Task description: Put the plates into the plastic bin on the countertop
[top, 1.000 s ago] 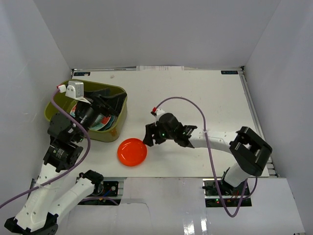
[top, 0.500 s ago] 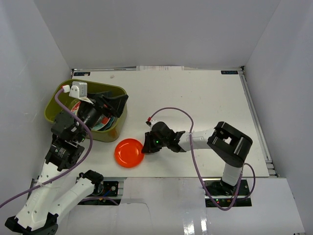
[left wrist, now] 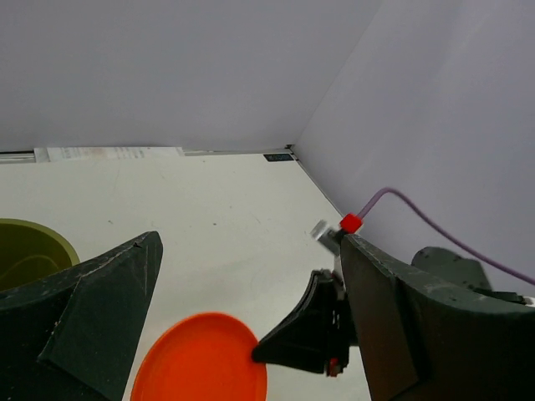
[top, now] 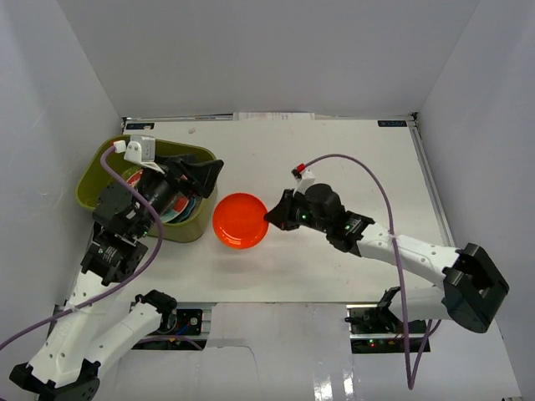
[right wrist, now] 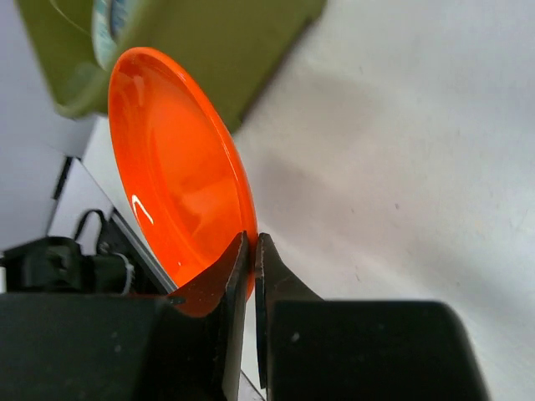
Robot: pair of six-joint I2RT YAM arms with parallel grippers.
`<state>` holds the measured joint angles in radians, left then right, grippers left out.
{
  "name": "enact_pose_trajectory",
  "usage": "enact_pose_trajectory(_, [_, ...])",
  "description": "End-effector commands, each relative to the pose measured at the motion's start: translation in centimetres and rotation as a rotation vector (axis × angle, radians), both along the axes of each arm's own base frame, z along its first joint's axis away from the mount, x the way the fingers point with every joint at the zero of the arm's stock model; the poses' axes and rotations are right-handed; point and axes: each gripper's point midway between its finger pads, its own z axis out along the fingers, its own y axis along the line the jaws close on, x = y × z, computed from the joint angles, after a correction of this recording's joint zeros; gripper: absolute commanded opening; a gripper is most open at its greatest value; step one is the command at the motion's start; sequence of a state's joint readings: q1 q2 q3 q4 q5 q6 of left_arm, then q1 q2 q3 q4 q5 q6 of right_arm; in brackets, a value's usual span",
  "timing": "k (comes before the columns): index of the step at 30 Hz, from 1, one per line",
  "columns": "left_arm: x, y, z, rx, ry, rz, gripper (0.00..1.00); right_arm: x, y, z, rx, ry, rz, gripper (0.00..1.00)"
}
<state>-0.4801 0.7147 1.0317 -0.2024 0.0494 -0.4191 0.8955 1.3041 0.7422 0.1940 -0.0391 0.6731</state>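
Note:
My right gripper [top: 269, 217] is shut on the right rim of the plain orange-red plate [top: 240, 220], which hangs tilted above the countertop [top: 351, 159] just right of the olive-green plastic bin [top: 180, 229]. In the right wrist view the two fingers pinch the plate [right wrist: 167, 167] at its edge, where my right gripper [right wrist: 253, 244] meets it, and the bin [right wrist: 217, 42] lies beyond. Other plates [top: 173, 209], teal patterned, lie inside the bin. My left gripper [top: 197, 184] hovers open over the bin's right end, holding nothing; in its own view my left gripper [left wrist: 251, 242] frames the orange plate [left wrist: 201, 363].
White walls enclose the countertop on three sides. A purple cable [top: 368, 171] loops above the right arm. The near table edge with its metal rail [top: 276, 305] runs well in front of the plate.
My right gripper has shut on the orange plate's rim, lifted it off the table near the front edge and carried it back and slightly right. The left gripper stays open over the bin.

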Motion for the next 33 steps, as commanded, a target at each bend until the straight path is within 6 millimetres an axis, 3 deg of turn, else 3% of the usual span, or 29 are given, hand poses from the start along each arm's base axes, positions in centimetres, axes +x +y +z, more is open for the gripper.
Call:
enact_pose_trajectory(1, [-0.7,-0.2,2.7,-0.022,-0.065,-0.029,0.98,1.6,0.6,7.8,0.107,-0.141,0.006,0.08])
enact_pose_trajectory(3, [-1.0,-0.1,3.7,-0.03,-0.085,-0.032,0.98,2.7,1.1,10.1,0.129,-0.19,0.002,0.08])
enact_pose_trajectory(4, [-1.1,-0.1,4.2,-0.035,-0.095,-0.033,0.98,3.6,1.8,13.3,0.167,-0.244,-0.008,0.08])
enact_pose_trajectory(5, [-1.2,0.0,4.7,-0.04,-0.106,-0.033,0.98,4.6,2.9,12.9,0.149,-0.242,-0.004,0.08])
enact_pose_trajectory(7, [-1.8,0.1,6.2,-0.053,-0.137,-0.042,0.98,5.7,4.9,14.1,0.169,-0.262,0.022,0.08])
enact_pose_trajectory(8, [-1.9,0.1,6.6,-0.058,-0.147,-0.042,0.98,7.3,7.0,14.4,0.177,-0.263,0.032,0.08])
enact_pose_trajectory(13, [-2.4,1.3,8.3,-0.071,-0.195,0.003,0.98,11.4,14.1,14.7,0.254,-0.237,0.046,0.08])
enact_pose_trajectory(14, [-2.5,1.6,8.3,-0.07,-0.196,0.016,0.98,12.3,16.3,14.9,0.263,-0.245,0.049,0.08])
enact_pose_trajectory(15, [-2.5,1.8,8.2,-0.066,-0.194,0.026,0.98,12.7,17.3,14.2,0.244,-0.231,0.05,0.08])
enact_pose_trajectory(16, [-2.3,2.0,7.9,-0.058,-0.192,0.043,0.98,13.1,19.1,11.8,0.214,-0.204,0.064,0.08])
enact_pose_trajectory(17, [-2.1,2.5,7.7,-0.057,-0.185,0.073,0.98,13.4,20.2,14.4,0.257,-0.239,0.067,0.08])
enact_pose_trajectory(19, [-1.7,2.9,7.2,-0.043,-0.172,0.099,0.98,13.7,21.8,13.9,0.249,-0.227,0.07,0.08])
enact_pose_trajectory(20, [-1.7,2.9,6.9,-0.037,-0.165,0.101,0.98,13.7,23.4,11.6,0.224,-0.2,0.08,0.08])
enact_pose_trajectory(21, [-1.5,2.9,6.7,-0.035,-0.159,0.104,0.98,13.7,24.3,13.9,0.265,-0.226,0.083,0.08])
enact_pose_trajectory(23, [-1.4,2.9,6.3,-0.024,-0.149,0.106,0.98,13.3,25.8,12.5,0.253,-0.2,0.102,0.1])
enact_pose_trajectory(24, [-1.4,2.9,6.2,-0.023,-0.146,0.109,0.98,13.2,26.0,13.6,0.27,-0.208,0.106,0.27])
enact_pose_trajectory(25, [-1.5,3.0,6.2,-0.023,-0.146,0.109,0.98,13.2,25.9,13.1,0.257,-0.202,0.099,0.39])
enact_pose_trajectory(26, [-1.4,3.1,6.1,-0.021,-0.14,0.116,0.98,12.9,25.2,15.1,0.279,-0.226,0.094,0.49])
enact_pose_trajectory(27, [-1.4,3.1,6.1,-0.021,-0.141,0.12,0.98,12.8,24.5,13.5,0.243,-0.223,0.088,0.61])
enact_pose_trajectory(28, [-1.6,3.2,6.2,-0.024,-0.143,0.121,0.98,12.6,23.9,14.1,0.245,-0.24,0.088,0.64])
enact_pose_trajectory(29, [-1.6,3.3,6.4,-0.026,-0.145,0.122,0.98,12.2,22.5,17.6,0.287,-0.289,0.081,0.67])
enact_pose_trajectory(33, [-1.5,3.2,6.8,-0.018,-0.141,0.122,0.98,9.9,18.1,20.2,0.249,-0.391,0.086,0.76])
